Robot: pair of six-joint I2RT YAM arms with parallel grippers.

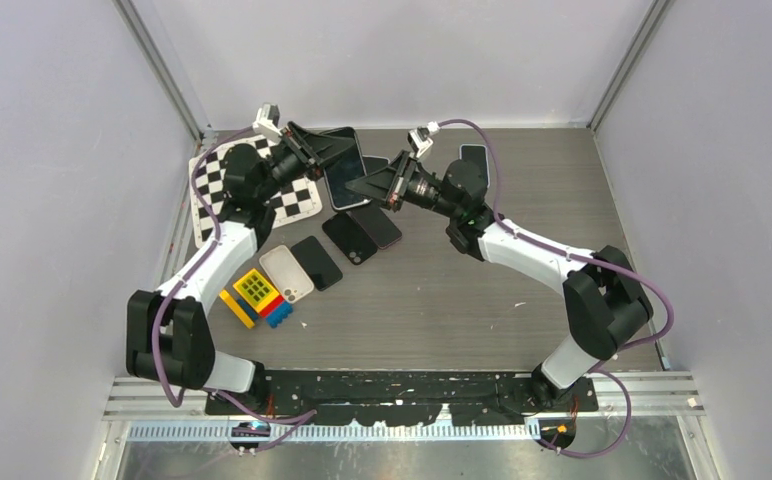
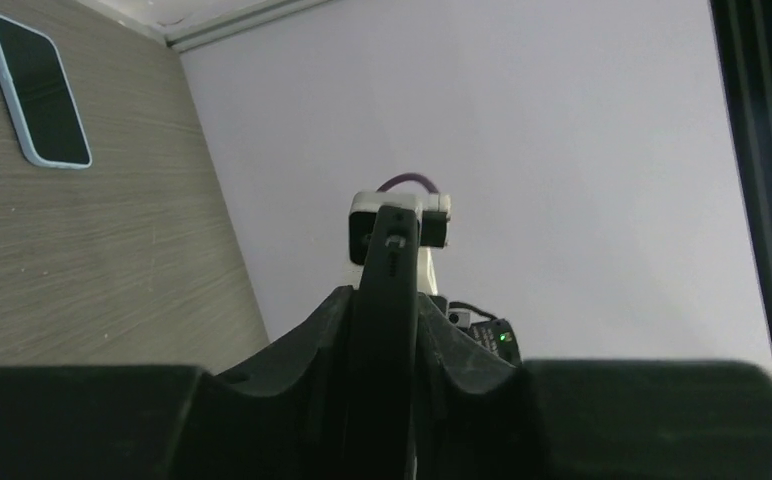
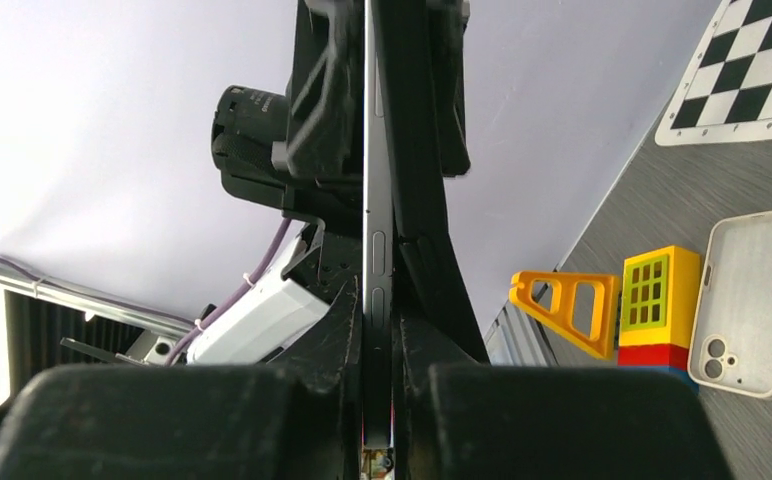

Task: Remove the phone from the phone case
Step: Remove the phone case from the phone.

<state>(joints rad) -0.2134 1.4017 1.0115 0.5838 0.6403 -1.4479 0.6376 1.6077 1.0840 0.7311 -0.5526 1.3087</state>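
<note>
A dark phone in its black phone case is held up in the air at the back of the table, between both arms. My left gripper is opening at its left end; in the left wrist view the black phone case stands edge-on between the fingers of the left gripper. My right gripper is shut on the near right end. In the right wrist view the phone's grey metal edge with its side buttons runs between the fingers of the right gripper, with the black case beside it.
Several other phones and an empty white case lie on the table below the arms. Coloured toy blocks sit at the near left, a checkerboard at the back left, and a blue-cased phone at the back right.
</note>
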